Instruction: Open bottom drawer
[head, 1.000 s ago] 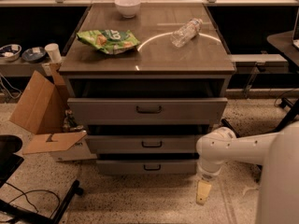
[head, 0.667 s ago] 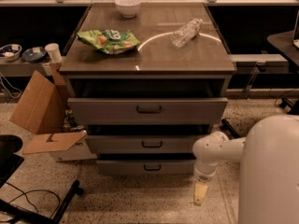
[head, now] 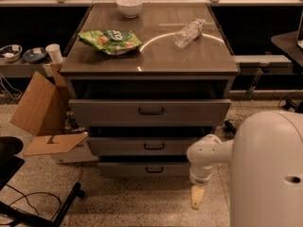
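Now | gripper low, right of bottom drawer (apparently apart) | grip: cannot tell

A grey three-drawer cabinet with a brown top fills the middle of the frame. On the top lie a green snack bag at the left, a clear plastic bottle on its side at the right, and a white bowl at the back. The bottom drawer shows its dark bar handle. The pale gripper hangs from the white robot arm at lower right, pointing floorward, near the drawer's right end.
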Controlling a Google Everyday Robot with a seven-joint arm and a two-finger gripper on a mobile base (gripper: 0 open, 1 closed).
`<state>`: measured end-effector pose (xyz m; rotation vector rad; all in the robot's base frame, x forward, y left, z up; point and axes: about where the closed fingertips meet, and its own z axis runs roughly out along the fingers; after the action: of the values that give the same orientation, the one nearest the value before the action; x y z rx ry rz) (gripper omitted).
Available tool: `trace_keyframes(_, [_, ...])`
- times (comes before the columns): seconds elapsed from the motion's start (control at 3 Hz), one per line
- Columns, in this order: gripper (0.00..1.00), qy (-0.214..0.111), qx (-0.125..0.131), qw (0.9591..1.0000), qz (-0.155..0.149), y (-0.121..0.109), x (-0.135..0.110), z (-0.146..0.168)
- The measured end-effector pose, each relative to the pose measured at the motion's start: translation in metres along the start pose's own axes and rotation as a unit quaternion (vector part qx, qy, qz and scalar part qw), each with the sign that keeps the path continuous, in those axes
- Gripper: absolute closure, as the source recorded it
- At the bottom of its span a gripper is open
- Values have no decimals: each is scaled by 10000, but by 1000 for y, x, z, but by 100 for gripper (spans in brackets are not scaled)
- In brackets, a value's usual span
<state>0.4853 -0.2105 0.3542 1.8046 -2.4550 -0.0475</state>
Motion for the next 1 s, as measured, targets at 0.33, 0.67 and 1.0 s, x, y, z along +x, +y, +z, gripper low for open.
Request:
trace_keyframes(0.33, [0,-141,135,9991,-378,-20,-34,39])
trace_keyframes(0.67, [0,-309,123,9983,-488,-36,-50,65])
trace_keyframes(1.0, [0,-609,115,9971,-441,-60,-66,91])
